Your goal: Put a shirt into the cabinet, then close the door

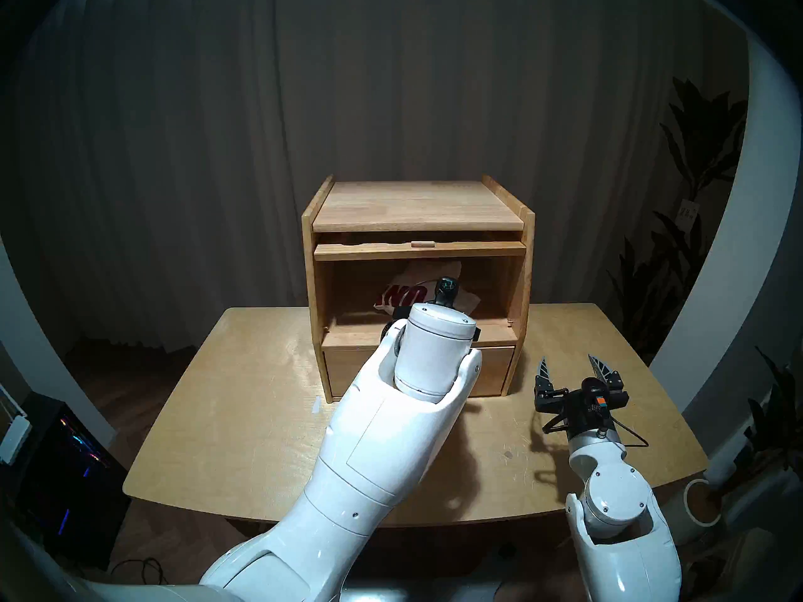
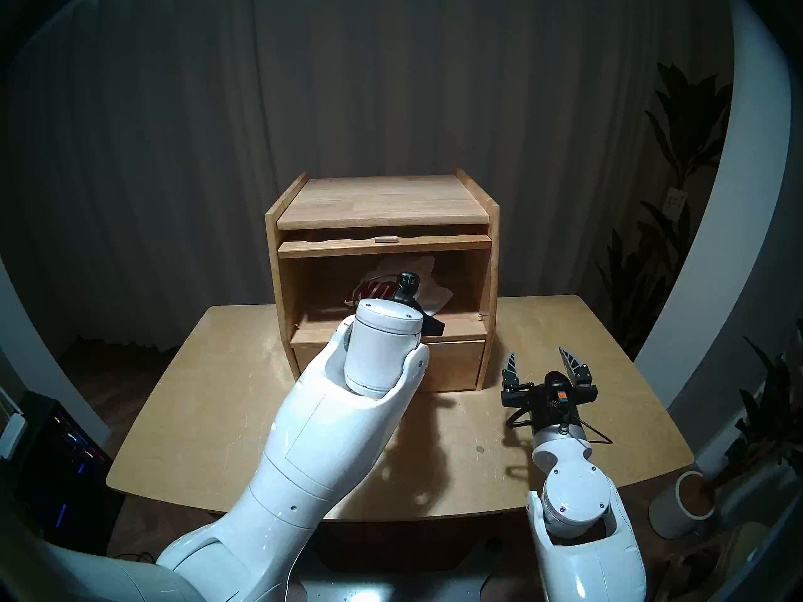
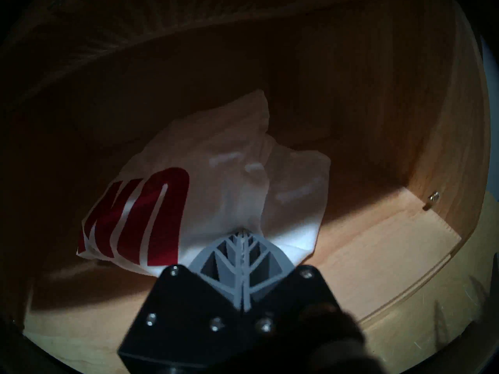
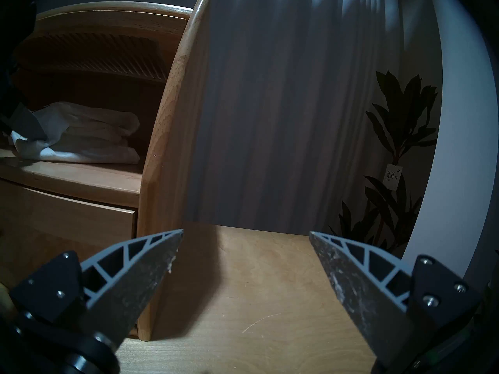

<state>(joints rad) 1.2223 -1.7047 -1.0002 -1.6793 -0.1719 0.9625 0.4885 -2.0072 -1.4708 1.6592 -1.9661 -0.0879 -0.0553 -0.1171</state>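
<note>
Left gripper (image 3: 244, 234) fingers pressed together, tips pinching the near edge of the shirt (image 3: 216, 181); some white fabric is caught at the tips. The shirt is a crumpled heap on the floor of the cabinet (image 1: 528, 266) upper compartment, roughly mid-width, red block letters facing the cabinet's left side, white folds toward its right wall. In the head view the left wrist sits at the cabinet's front opening, just above the drawer (image 1: 486, 371), blocking most of the shirt's front edge. The door (image 1: 419, 250) is up, lying flat and slid back under the cabinet top, its front edge and small peg knob (image 1: 422, 243) showing at the top of the opening; ribbed window underside visible from the right wrist view. Drawer shut. Right gripper (image 4: 245, 246) fingers spread wide with nothing between them, hovering over the table (image 4: 270, 284) just off the cabinet's front right corner, pointing past its right side panel toward the curtain (image 4: 270, 109). A potted plant (image 4: 399, 128) stands beyond the table's far edge, right of the cabinet.
</note>
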